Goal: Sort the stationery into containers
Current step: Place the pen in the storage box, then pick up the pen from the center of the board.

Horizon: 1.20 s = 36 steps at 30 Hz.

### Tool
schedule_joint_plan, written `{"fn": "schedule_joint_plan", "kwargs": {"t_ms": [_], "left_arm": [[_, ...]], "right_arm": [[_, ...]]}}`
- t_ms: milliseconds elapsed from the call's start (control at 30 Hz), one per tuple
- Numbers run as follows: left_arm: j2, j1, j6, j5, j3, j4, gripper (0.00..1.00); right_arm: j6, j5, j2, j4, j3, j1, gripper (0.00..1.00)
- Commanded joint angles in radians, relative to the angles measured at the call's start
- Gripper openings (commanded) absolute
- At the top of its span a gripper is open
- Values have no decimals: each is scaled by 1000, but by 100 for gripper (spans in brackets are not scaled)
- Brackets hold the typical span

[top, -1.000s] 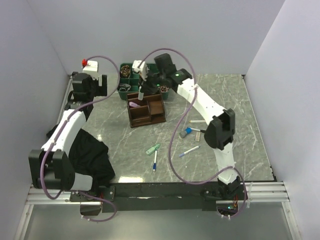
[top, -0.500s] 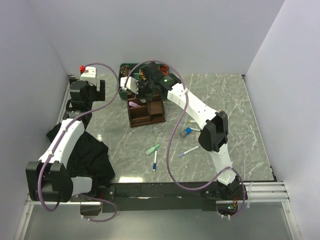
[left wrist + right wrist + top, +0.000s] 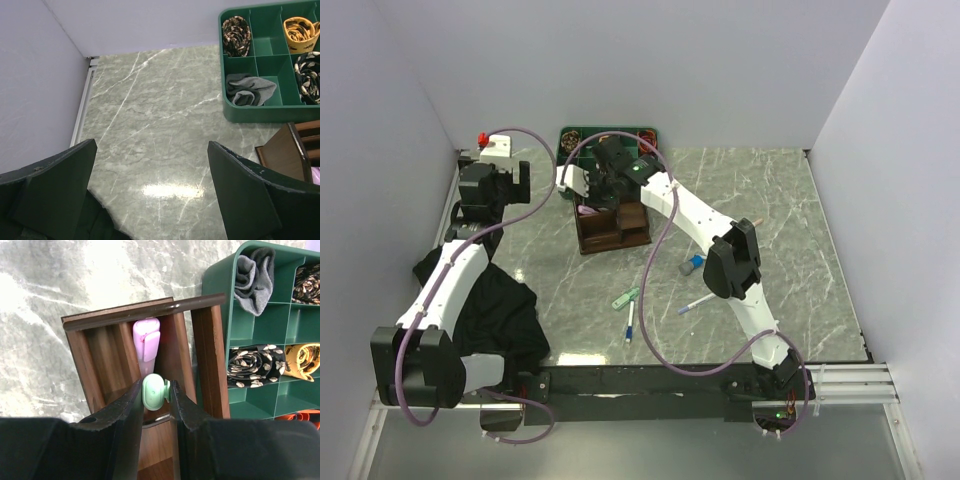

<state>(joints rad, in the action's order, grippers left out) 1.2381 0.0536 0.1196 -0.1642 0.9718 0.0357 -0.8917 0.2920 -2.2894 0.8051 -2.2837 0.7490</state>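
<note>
Right gripper [image 3: 156, 390]: jaws nearly together, clamped on the rounded end of a mint-green item [image 3: 155, 393]. The rest of that item is hidden behind the fingers [image 3: 129, 412], so I cannot name it more closely. It hangs over the dark brown desk organiser [image 3: 145, 311], at the mouth of a narrow compartment. A lilac highlighter [image 3: 146, 338] already lies in that compartment, just beyond the held piece. I cannot tell whether the two touch.

Top view: the right arm stretches across the grey-green marble table [image 3: 775, 190] to the organiser, which stands just in front of a green divided tray [image 3: 582, 133]. From the right wrist camera I see the tray's cells hold a grey sock [image 3: 255, 271] and rolled patterned ties [image 3: 252, 371].

Loose stationery on the table, well apart from the organiser:
- mint-green clip [image 3: 626, 298]
- blue pen [image 3: 630, 326], just beside the clip
- short grey-blue cylinder [image 3: 691, 266]
- white pen with a blue end [image 3: 697, 303]

Left gripper [image 3: 151, 150]: jaws spread wide, nothing between them, above bare table at the far left. Its camera catches a corner of the tray and an edge of the organiser at right. A black cloth [image 3: 500, 310] lies under the left arm.
</note>
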Motion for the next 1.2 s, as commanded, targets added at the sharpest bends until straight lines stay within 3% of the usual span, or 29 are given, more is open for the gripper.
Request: {"fn": "schedule_joint_plan", "kwargs": {"t_ms": [0,67,100,133,300,500,667,800,933,1167], "left_arm": [[-32,-5,-20,28,-1,13,99],[-34,-4,-21,26,2,10,99],[-34,-5,-20,26,5,10,99],[-34,-5,-18,26,8,10,99],[-35,-3,-34,25,19,10,99],[-45,-5,-34,22,54,-2,100],[-78,-5,-15,156,90,-61,99],[-120,12,-86,296,91,-130,99],[-152,126,-95,353,97,-219,99],[-148,308,9,489,79,-329,99]], "right_arm": [[26,-30,-13,-96,0,19,10],[66,-65,-13,-138,4,21,26],[74,-68,-13,-142,1,21,40],[92,-76,-12,-150,-3,21,46],[148,-47,11,-161,-34,21,62],[211,-21,85,-158,-31,20,66],[364,50,278,-187,154,-22,67],[523,121,450,-231,355,-97,66],[591,89,638,-267,602,-164,66],[619,96,815,-235,825,-341,63]]}}
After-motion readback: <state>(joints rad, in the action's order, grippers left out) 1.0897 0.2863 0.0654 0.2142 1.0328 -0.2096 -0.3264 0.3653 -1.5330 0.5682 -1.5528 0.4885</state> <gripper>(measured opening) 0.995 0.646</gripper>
